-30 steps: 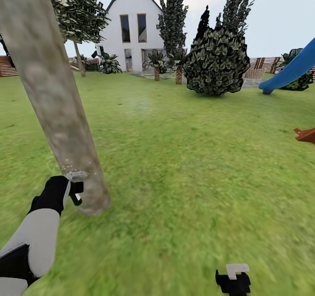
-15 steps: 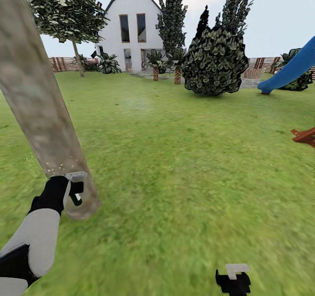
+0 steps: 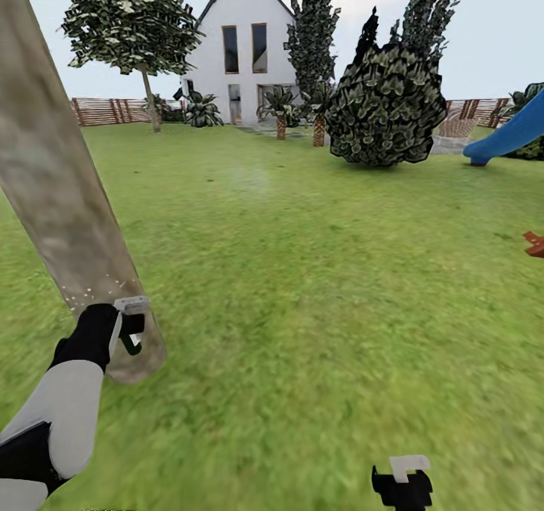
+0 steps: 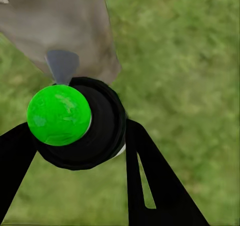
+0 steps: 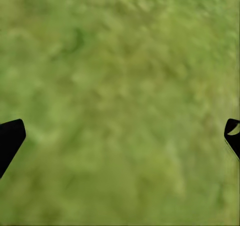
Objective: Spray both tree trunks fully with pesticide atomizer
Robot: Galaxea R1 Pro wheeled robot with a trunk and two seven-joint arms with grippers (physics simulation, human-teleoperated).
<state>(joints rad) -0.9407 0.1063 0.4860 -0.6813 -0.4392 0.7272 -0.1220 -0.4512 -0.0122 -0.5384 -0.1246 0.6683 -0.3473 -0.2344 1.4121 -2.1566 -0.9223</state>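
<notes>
My left gripper (image 3: 127, 329) is shut on the pesticide atomizer (image 3: 132, 305), whose light-grey nozzle head sits right against the thick mottled trunk of the near tree (image 3: 68, 193). White specks dot the bark just above the nozzle. In the left wrist view the atomizer (image 4: 97, 136) is a dark round body with a bright green cap, held between black fingers (image 4: 150, 181), its grey nozzle aimed at the trunk (image 4: 60, 20). A second leafy tree (image 3: 128, 20) stands far off by the fence. My right gripper (image 3: 403, 482) hangs open over grass, and its fingertips (image 5: 10, 138) are wide apart.
Lawn stretches ahead to a white house (image 3: 242, 50) and brown slat fence (image 3: 106, 110). A big dark bush (image 3: 389, 106), columnar trees (image 3: 313, 27) and short palms (image 3: 281, 110) stand mid-distance. A blue slide (image 3: 510, 133) and a red-brown object (image 3: 535, 243) are at right.
The whole view has shifted, so the camera moved: the near trunk now sits further left in the picture and the far tree shows fully. Both arms keep their pose.
</notes>
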